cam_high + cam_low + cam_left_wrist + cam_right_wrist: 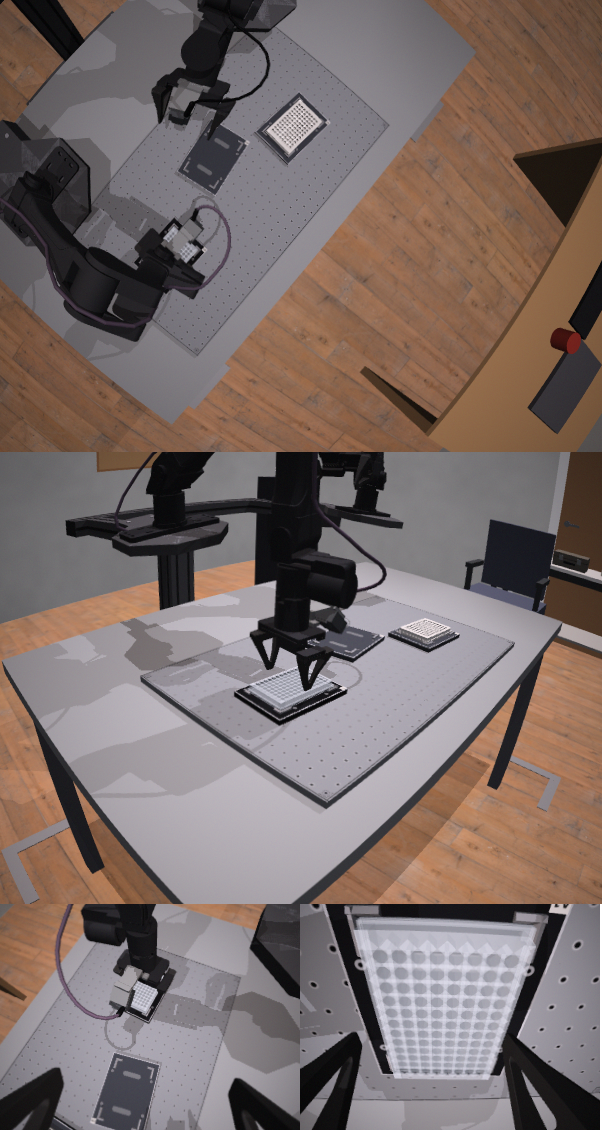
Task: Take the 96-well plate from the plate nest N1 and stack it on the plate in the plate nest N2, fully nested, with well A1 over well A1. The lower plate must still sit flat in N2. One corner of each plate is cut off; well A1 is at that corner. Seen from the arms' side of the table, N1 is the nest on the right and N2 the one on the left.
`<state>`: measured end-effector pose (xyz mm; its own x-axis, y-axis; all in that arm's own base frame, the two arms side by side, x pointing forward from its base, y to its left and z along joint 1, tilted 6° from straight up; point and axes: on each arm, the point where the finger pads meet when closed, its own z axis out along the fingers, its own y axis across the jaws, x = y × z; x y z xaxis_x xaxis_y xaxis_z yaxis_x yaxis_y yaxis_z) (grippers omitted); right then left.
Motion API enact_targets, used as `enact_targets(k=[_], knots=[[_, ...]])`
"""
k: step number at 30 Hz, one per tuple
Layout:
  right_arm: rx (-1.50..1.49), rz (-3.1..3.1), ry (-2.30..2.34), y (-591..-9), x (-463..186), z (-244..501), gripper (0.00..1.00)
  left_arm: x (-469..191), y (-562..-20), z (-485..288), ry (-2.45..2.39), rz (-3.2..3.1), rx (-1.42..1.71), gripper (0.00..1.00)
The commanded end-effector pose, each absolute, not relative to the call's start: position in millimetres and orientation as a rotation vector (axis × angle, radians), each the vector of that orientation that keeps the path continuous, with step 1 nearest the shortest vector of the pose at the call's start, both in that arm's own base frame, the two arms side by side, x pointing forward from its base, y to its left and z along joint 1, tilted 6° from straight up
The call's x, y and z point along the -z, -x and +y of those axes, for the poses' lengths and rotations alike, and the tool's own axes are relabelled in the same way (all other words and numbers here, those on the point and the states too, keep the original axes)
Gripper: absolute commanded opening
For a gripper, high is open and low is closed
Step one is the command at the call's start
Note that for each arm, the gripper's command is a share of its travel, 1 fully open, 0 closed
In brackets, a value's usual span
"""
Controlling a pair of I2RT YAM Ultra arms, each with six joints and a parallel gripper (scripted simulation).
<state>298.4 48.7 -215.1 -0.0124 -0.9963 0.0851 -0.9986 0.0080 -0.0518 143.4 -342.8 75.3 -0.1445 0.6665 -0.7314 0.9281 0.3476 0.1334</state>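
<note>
The clear 96-well plate [187,251] [285,687] [145,996] [445,1004] sits in nest N1 [280,717] [531,989]. A white 96-well plate [295,125] [426,628] sits in nest N2 [287,159] [428,646] and looks flat. My right gripper [289,678] [432,1039] is open and points down, low over the clear plate, with nothing between its fingers. Its arm partly covers that plate in the top view. My left gripper [186,129] [147,1080] is open and empty, near the middle nest. The cut corners are too unclear to tell.
An empty dark nest [212,160] [350,644] [127,1089] lies between N1 and N2. All three nests stand on a perforated board [280,200] [400,712]. The right arm's cable loops out beside N1. A separate wooden desk with a red cup [565,340] stands apart from the table.
</note>
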Motion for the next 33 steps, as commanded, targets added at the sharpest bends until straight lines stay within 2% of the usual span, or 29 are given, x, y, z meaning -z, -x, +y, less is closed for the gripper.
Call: enact_targets(k=[1,17,33], knots=[[-0.188,-2.24,-2.215,-316.6,217.8,50.7,1.0,-89.2,-142.9,-349.1,-1.377,1.845,0.489,1.0],[-0.184,-2.238,-2.215,-316.7,224.7,50.7,1.0,-89.2,-142.9,-349.1,-1.377,1.845,0.489,1.0],[-0.168,-2.238,-2.21,-309.1,224.0,50.8,0.8,-89.2,-142.9,-349.1,-1.377,1.845,0.489,1.0]])
